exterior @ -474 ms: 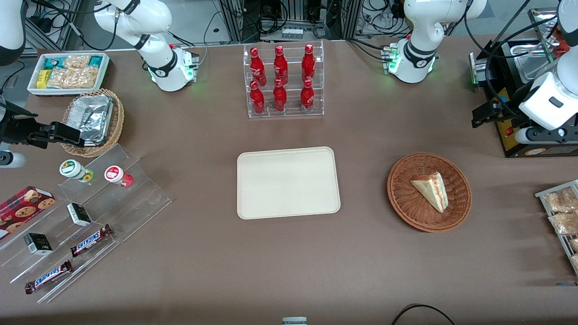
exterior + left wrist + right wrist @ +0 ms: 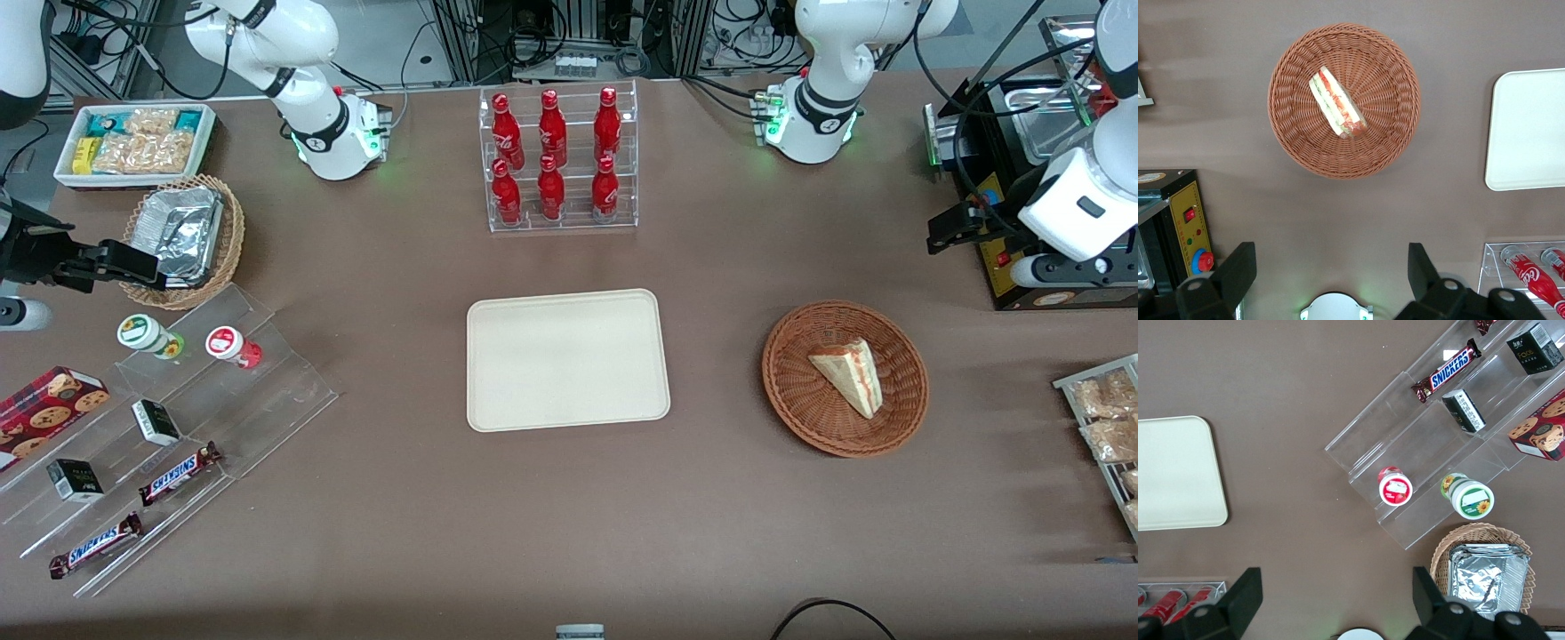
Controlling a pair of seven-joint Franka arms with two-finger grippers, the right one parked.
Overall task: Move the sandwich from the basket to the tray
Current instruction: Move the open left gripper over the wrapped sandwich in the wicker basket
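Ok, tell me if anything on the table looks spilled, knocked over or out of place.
Nothing stands out. The sandwich lies whole in the basket, the tray sits flat and bare, and the cola bottles stand upright in their rack. The open claw hangs high above the table, farther from the front camera than the basket.

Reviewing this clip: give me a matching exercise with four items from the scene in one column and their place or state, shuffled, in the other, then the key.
Things:
1. sandwich
2. tray
3. gripper
4. red bottles

Places or states:
A. in a clear tiered rack, farther from the front camera than the tray
B. open, high above the table, nothing held
C. lying in the basket
D. bare, flat on the table beside the basket

Pairs: 1-C, 2-D, 3-B, 4-A
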